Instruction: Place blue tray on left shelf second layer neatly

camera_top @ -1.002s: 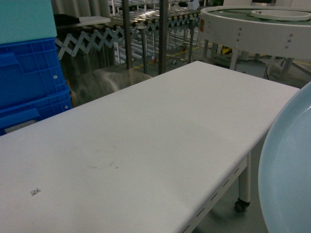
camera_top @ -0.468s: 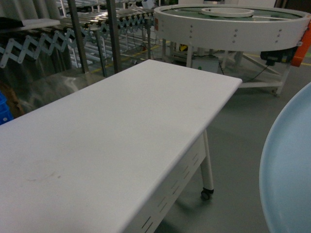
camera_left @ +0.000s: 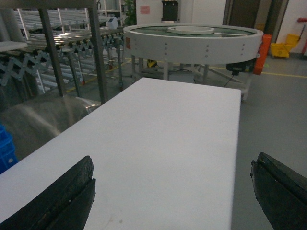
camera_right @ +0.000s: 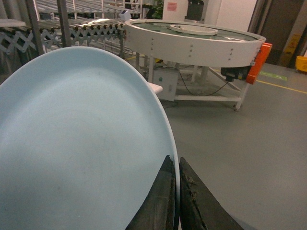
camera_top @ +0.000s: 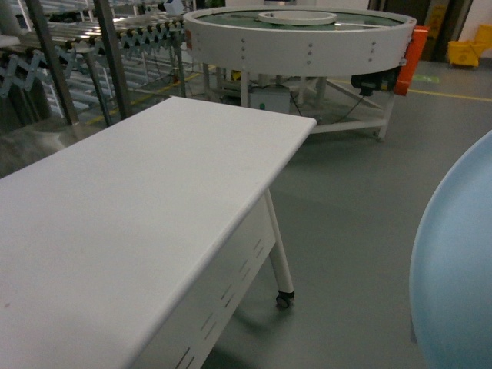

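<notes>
White table in foreground; round white conveyor behind; yellow mop bucket far right.

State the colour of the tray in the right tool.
Pale light blue: the blue tray, best seen in the right wrist view.

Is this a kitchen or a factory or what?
Most likely a factory or warehouse floor, not a kitchen. There is a big round white turntable conveyor, long stretchy metal roller conveyors and a bare grey concrete floor with yellow lines. A yellow mop bucket stands in the far corner.
</notes>
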